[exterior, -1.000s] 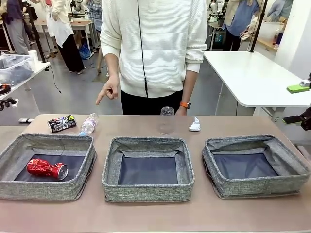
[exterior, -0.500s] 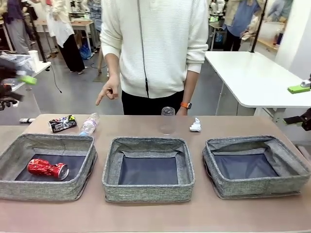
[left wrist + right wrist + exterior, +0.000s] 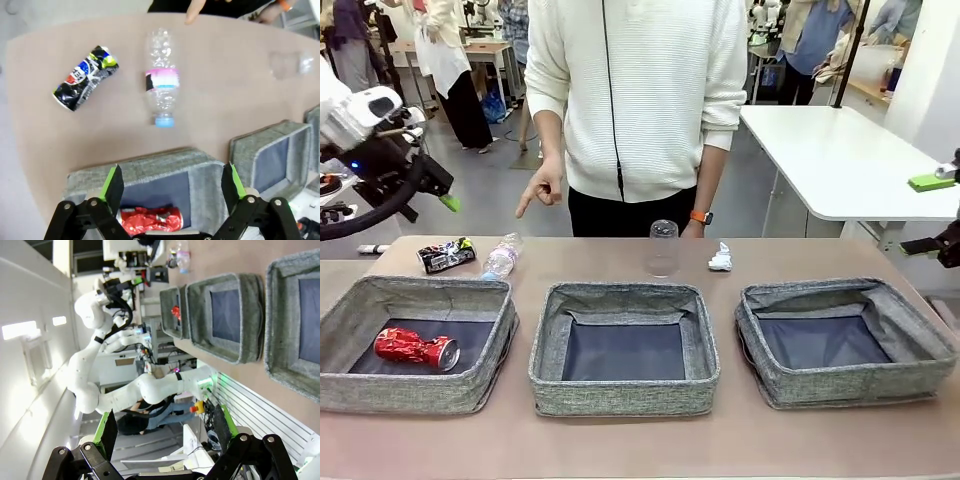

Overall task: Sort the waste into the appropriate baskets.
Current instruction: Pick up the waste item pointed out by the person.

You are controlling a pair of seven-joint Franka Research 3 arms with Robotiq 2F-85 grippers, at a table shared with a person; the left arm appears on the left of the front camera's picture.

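Left arm [image 3: 365, 120]: out of the front view a second ago, then a blurred streak at the left edge half a second ago. It is now sharp and well inside the frame at upper left.
Left gripper [image 3: 445, 198]: has moved right and down from the left edge. Its green-tipped fingers now slant down toward the far-left corner of the table [image 3: 600, 262], above and just left of the dark printed can [image 3: 447, 255].
Contact: the gripper has come closer but is in the air, touching nothing.
Side table [image 3: 380, 150]: its top and the clear box on it, plain a second ago, are now mostly hidden behind the arm.
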